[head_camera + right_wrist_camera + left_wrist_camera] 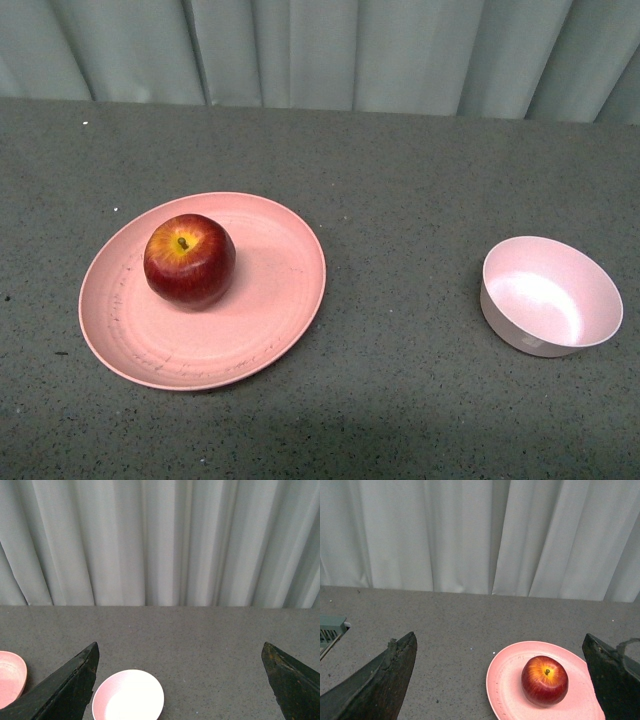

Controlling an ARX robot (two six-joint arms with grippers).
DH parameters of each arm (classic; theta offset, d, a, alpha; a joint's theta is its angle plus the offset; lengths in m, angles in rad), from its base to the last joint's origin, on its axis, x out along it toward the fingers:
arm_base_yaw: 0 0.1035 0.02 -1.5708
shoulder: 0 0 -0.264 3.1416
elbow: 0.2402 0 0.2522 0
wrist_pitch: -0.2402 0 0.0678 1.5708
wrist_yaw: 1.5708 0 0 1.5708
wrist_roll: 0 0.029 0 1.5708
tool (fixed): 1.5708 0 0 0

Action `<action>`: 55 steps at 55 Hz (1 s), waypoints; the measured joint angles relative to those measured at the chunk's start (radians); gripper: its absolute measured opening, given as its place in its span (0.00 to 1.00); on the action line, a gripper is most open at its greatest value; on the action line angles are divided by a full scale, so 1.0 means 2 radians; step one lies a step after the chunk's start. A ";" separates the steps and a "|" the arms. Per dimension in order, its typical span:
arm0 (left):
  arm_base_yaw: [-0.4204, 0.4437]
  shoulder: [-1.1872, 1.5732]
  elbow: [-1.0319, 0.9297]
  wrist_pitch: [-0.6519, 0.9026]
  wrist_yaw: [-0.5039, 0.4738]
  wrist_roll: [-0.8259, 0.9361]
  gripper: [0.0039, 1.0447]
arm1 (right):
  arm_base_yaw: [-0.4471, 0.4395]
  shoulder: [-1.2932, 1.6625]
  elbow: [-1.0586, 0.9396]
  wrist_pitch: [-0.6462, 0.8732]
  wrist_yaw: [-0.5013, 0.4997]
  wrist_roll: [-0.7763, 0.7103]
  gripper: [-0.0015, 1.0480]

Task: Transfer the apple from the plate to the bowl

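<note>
We judge the task not yet begun: the apple point(189, 259) sits on the plate point(270, 300), off centre toward its left rim, on the left part of the counter point(400, 190). The bowl point(550, 295) stands empty, well apart toward the counter's right edge. Our left gripper point(498, 636) hangs with jaws wide apart and empty, short of the plate. Our right gripper point(180, 645), likewise spread and empty, hangs near the bowl. Grasp, carry and release are all left to do. We read no brand, label or writing; the plate bears only faint dark scuffs.
</note>
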 joint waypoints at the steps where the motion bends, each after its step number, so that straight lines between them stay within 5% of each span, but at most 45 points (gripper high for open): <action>1: 0.000 0.000 0.000 0.000 0.000 0.000 0.94 | 0.000 0.000 0.000 0.000 0.000 0.000 0.91; 25: 0.000 0.000 0.000 0.000 0.000 0.000 0.94 | 0.000 0.000 0.000 0.000 0.000 0.000 0.91; 27: 0.000 0.000 0.000 0.000 0.000 0.000 0.94 | 0.012 0.010 0.004 -0.010 0.042 -0.016 0.91; 30: 0.000 0.000 0.000 0.000 -0.001 0.000 0.94 | 0.019 0.063 0.010 0.004 0.057 -0.038 0.91; 41: 0.000 0.000 0.000 0.000 0.000 0.000 0.94 | 0.005 0.410 0.093 0.148 -0.050 -0.094 0.91; 55: 0.000 0.000 0.000 0.000 0.000 0.000 0.94 | 0.031 0.646 0.176 0.135 -0.065 -0.127 0.91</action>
